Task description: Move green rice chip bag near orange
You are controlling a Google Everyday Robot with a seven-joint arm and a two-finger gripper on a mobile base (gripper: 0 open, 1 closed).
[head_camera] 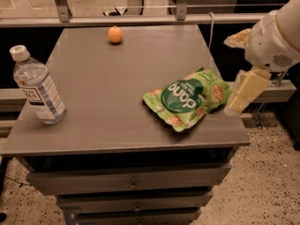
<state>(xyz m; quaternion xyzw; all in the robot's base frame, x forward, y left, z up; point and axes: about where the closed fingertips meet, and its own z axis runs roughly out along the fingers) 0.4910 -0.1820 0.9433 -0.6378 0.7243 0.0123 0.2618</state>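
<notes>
Chip bag point(187, 100) lies flat near the desk's point(117, 121) front right corner; orange point(115, 34) at back edge. Claw point(243, 92) off right edge, open and empty. Risk: crinkly bag slips; nudged orange rolls.

Green rice chip bag point(187, 100): light green, printed with a dark green round logo, white lettering and tan chip pictures. Orange point(115, 34), behind-left of the bag: plain orange. Gripper point(236, 74), just right of the bag: cream-yellow, carried on a white arm point(276, 36). Bottle point(38, 86), left of the bag: clear, capped white, labelled white. Table point(117, 102) under the bag: flat grey.
</notes>
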